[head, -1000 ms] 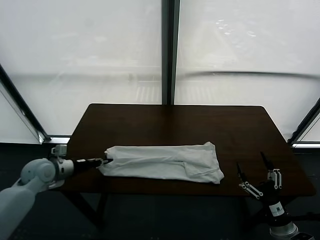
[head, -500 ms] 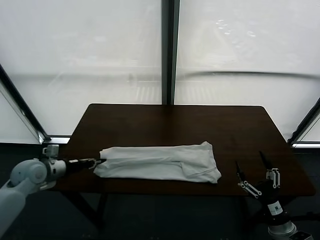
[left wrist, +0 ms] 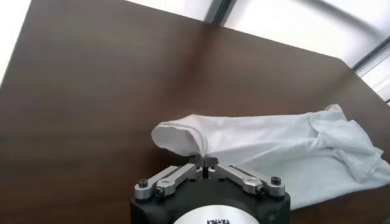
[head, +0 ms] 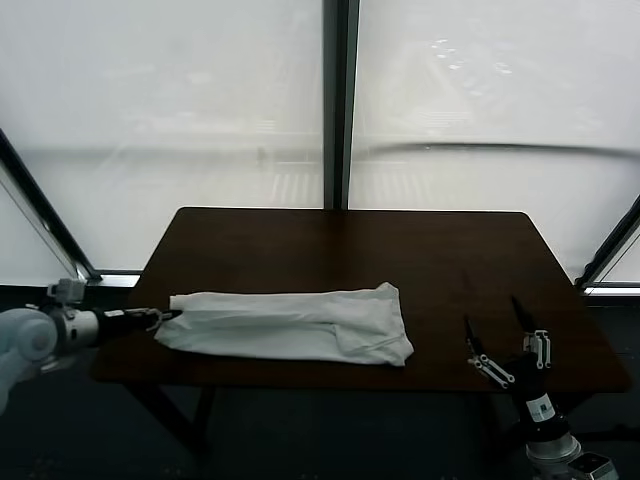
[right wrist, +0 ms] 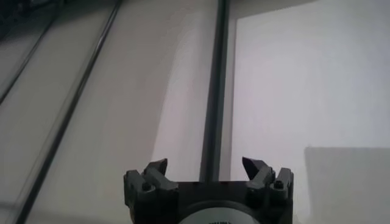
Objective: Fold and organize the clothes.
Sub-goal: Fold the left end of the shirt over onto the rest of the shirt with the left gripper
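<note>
Head view showed the white T-shirt [head: 285,325] lying as a long folded band across the near part of the dark brown table [head: 340,250], its left end pinched in the left gripper [head: 160,316], which reached in slanting down from beyond the table's left edge. Left wrist view showed that gripper [left wrist: 205,161] with fingers clamped together on a fold of the shirt [left wrist: 268,146]. The right gripper [head: 503,340] stood off the table's near right corner, pointing up, fingers spread wide and holding nothing. Compared with a second before, the shirt had slid leftward along the table, and the left gripper had drawn back with it. Behind the table stood pale frosted window panes [head: 480,110] with a dark upright post [head: 340,100] between them.
</note>
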Controlling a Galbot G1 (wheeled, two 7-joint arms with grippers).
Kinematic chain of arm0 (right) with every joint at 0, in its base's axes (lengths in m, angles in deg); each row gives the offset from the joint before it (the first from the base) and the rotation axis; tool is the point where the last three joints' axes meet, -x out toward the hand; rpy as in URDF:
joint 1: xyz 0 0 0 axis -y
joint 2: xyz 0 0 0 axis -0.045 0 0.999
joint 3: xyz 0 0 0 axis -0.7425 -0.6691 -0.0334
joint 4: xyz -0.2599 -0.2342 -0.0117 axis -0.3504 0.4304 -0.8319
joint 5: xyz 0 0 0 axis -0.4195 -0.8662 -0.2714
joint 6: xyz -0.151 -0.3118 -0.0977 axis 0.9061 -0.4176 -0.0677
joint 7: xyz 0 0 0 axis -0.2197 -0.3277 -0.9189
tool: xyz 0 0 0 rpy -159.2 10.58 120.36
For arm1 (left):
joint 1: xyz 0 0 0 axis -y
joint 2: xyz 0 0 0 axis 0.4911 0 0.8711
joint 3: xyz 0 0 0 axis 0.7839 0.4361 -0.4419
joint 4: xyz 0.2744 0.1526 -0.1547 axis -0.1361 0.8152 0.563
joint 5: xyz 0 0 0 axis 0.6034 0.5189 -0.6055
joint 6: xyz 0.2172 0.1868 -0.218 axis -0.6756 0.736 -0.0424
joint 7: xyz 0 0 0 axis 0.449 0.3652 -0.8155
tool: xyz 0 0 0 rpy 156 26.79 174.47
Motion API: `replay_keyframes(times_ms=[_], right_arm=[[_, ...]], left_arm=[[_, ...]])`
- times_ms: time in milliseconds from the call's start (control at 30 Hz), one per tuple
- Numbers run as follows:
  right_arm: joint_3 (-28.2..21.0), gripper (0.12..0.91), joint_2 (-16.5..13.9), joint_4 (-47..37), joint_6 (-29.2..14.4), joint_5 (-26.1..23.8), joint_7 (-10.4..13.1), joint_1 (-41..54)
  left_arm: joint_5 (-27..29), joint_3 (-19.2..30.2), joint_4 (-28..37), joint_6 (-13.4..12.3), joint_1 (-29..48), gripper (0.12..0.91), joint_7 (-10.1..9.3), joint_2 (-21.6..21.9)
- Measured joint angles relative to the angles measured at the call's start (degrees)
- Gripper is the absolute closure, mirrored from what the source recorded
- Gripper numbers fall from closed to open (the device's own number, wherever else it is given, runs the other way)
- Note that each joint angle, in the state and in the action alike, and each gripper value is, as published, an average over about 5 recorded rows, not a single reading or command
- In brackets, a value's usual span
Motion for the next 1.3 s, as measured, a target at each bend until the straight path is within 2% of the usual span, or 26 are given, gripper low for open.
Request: replay_keyframes(times_ms=[167, 267, 500, 633, 867, 1300], right_arm=[[-1.2, 0.118, 0.0, -0.6, 0.1, 0.2, 0.3, 1.5], [-1.7, 0.118, 0.0, -0.8, 0.1, 0.3, 0.3, 2.0], [-1.5, 0.118, 0.0, 0.0, 0.2, 0.6, 0.4, 1.9], [-0.8, 0.118, 0.3, 0.6, 0.3, 0.6, 0.5, 1.2], [0.5, 0.118, 1.9, 1.8, 0.3, -0.6, 0.3, -0.8], [3.0, 0.118, 7.2, 4.6, 1.0, -4.4, 0.4, -4.7]], left_arm=[[-1.1, -3.2, 1.2, 0.0, -1.0, 0.876, -0.07, 4.3], [-1.9, -5.0, 1.5, 0.0, -1.5, 0.876, -0.93, 6.5], [-0.7, -7.5, -2.7, 0.0, -3.3, 0.876, -6.66, 7.0], [-0.4, -6.9, -7.5, 0.0, -3.1, 0.876, -10.11, 4.9], [-2.5, -4.4, -14.6, 0.0, -1.1, 0.876, -14.43, -1.5], [1.0, 1.9, -16.2, 0.0, 2.5, 0.876, -16.22, -15.0]])
